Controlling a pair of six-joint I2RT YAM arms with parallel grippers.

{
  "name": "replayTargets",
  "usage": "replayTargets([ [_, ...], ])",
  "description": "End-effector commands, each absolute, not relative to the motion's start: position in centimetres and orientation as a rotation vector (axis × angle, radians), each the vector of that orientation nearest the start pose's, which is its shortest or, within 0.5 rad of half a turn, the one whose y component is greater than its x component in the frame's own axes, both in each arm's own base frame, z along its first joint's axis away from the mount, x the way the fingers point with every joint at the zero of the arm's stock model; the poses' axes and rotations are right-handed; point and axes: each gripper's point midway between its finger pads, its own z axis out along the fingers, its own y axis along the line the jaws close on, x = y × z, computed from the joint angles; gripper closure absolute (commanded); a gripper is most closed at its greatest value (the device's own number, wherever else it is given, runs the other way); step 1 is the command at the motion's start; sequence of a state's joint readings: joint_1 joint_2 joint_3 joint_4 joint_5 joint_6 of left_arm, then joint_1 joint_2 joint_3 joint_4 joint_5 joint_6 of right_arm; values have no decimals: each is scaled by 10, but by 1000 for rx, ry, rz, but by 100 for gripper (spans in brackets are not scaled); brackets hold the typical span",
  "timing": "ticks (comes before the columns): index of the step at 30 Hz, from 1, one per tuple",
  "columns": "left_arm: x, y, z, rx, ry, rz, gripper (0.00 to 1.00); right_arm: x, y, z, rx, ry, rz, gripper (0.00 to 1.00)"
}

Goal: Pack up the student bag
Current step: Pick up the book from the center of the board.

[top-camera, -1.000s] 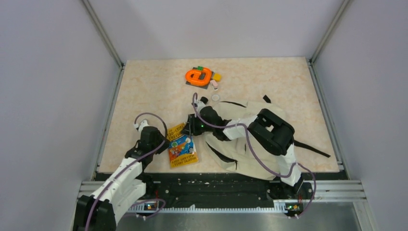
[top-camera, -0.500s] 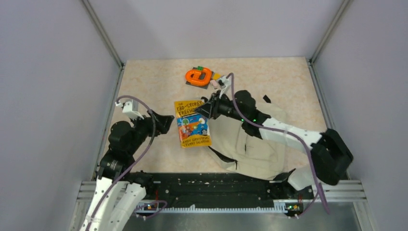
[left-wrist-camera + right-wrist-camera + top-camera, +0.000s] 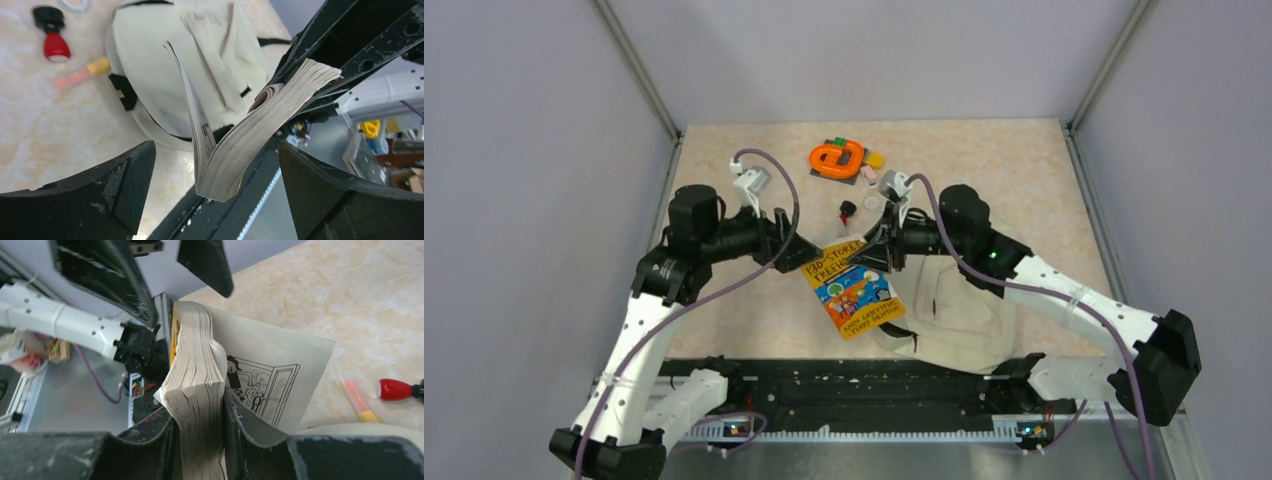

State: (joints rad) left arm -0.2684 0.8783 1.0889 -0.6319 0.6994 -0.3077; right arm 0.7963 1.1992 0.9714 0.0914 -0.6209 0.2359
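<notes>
The large cream-beige fabric backpack (image 3: 959,312) lies flat on the near right part of the beige marbled table (image 3: 724,180), partly below the right arm. It looks soft, limp and light, so I judge it will fold when pulled. A black strap (image 3: 124,94) or a seam gives a firmer hold than the loose cloth.

The right gripper (image 3: 871,256) is clamped on a colourful paperback book (image 3: 856,292) at the bag's left edge. The left gripper (image 3: 792,240) stands wide apart, holding nothing.

Grey walls (image 3: 524,200) enclose the table closely.
</notes>
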Motion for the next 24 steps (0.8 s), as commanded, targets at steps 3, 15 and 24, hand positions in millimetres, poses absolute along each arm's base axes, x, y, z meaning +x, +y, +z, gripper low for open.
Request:
replayTargets([
  [3, 167, -201, 308, 627, 1986, -1299, 2, 158, 345, 331, -1142, 1394, 1329, 100],
  [15, 151, -213, 268, 680, 2115, -1390, 2, 148, 352, 329, -1261, 1355, 1392, 100],
  [24, 150, -228, 285, 714, 1994, -1493, 65, 173, 357, 314, -1163, 1489, 1305, 89],
])
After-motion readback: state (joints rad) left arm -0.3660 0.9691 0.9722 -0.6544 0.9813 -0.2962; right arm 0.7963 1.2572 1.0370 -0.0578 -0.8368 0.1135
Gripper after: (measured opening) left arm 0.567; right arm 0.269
